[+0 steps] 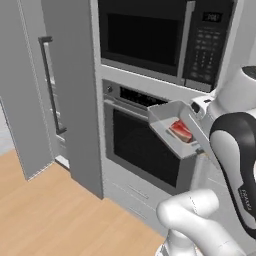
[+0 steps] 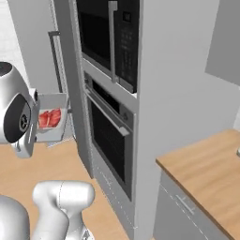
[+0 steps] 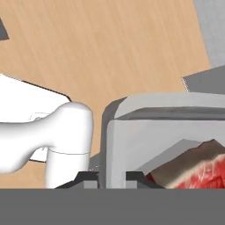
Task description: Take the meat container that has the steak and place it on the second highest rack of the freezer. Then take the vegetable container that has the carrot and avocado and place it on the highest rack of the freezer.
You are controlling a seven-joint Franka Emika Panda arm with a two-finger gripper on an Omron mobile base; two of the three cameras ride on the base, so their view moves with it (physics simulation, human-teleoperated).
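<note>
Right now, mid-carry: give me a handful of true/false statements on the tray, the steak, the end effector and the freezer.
1. The steak lies inside the grey meat container. True.
2. The container rests on the wooden floor. False: it is held up in the air in front of the black oven.
3. The end effector has its fingers on either side of the container wall. True, as the hand view shows.
4. The container already sits on a freezer rack. False: it is apart from the freezer, off to the side of it.
5. The container holds a carrot and an avocado. False: only the steak is visible in it.
</note>
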